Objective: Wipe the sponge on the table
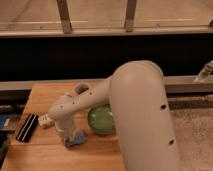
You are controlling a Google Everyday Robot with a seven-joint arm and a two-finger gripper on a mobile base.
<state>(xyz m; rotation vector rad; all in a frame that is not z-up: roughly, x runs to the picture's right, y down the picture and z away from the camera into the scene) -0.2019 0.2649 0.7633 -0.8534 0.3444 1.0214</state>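
Observation:
The sponge [76, 139] is a small blue-grey pad lying on the light wooden table [45, 95], near the front and left of the middle. My gripper [68, 134] comes straight down onto its left end, at the tip of the white arm that fills the centre and right of the camera view. The wrist hides the contact between gripper and sponge, and only the sponge's right part shows.
A green bowl [102, 120] sits just right of the sponge, partly behind the arm. A black ribbed bar [27, 128] lies at the table's left edge, with a white box [45, 120] beside it. A dark wall and metal rail run along the back.

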